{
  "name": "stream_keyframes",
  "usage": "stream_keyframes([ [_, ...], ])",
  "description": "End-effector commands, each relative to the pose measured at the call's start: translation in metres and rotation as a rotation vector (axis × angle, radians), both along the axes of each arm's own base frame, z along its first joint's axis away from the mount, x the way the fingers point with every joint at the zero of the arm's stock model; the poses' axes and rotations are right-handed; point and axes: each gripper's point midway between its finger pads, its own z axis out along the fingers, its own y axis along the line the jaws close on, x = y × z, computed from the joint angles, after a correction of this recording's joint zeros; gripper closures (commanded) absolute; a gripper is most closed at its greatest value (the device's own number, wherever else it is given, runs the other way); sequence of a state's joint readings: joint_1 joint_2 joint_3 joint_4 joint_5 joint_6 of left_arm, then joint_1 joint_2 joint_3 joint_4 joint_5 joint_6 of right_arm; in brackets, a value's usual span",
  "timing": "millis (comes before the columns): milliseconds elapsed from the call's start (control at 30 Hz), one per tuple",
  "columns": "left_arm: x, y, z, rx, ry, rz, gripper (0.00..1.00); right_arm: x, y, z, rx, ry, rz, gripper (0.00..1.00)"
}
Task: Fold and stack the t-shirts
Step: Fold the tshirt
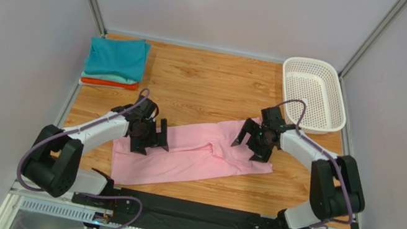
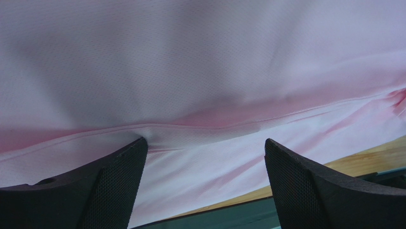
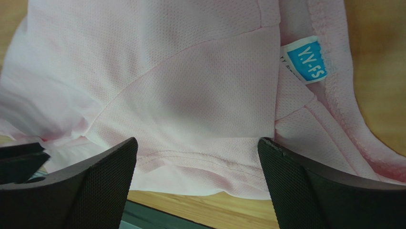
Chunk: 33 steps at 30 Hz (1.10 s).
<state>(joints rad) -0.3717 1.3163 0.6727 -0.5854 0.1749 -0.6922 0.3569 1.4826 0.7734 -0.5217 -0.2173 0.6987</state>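
A light pink t-shirt (image 1: 193, 153) lies folded lengthwise as a long strip across the table's near middle. My left gripper (image 1: 150, 140) is open, just above the strip's left part; its wrist view shows pink fabric (image 2: 200, 86) filling the frame between spread fingers (image 2: 114, 186). My right gripper (image 1: 251, 145) is open over the strip's right end; its wrist view shows the sleeve hem (image 3: 200, 157) and a blue neck label (image 3: 307, 59). A folded stack sits at the far left, with a teal t-shirt (image 1: 116, 56) on top, a pale mint one and an orange one (image 1: 109, 82) beneath.
A white perforated basket (image 1: 314, 93) stands at the far right corner. Grey walls and metal posts close in the table on three sides. The black rail with the arm bases (image 1: 195, 214) runs along the near edge.
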Motion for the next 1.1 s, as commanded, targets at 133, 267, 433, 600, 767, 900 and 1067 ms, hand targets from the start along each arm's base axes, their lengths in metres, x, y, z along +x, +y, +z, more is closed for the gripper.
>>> stream_keyframes([
  [133,-0.009,-0.023,-0.010,-0.082,0.008,-0.002,0.00,0.085,0.006,-0.034,-0.045,0.004,0.039,0.00],
  [267,-0.023,-0.031,-0.012,-0.095,0.032,0.014,0.00,0.144,0.027,-0.023,-0.025,-0.033,0.061,0.00],
  [433,-0.041,-0.040,-0.011,-0.115,0.040,0.055,0.00,0.187,0.041,-0.037,-0.026,-0.028,0.103,0.00],
  [600,-0.051,-0.062,-0.005,-0.157,0.008,0.067,0.00,0.228,0.074,-0.031,-0.001,-0.107,0.299,0.00],
  [767,-0.055,-0.086,-0.012,-0.190,0.020,0.047,0.00,0.244,0.095,-0.041,0.018,-0.106,0.388,0.00],
  [900,-0.054,-0.113,-0.009,-0.221,0.010,0.016,0.00,0.256,0.107,-0.053,0.047,-0.114,0.388,0.00],
  [1067,-0.059,-0.147,-0.012,-0.214,0.017,-0.040,0.00,0.273,0.121,-0.045,0.090,-0.183,0.390,0.00],
])
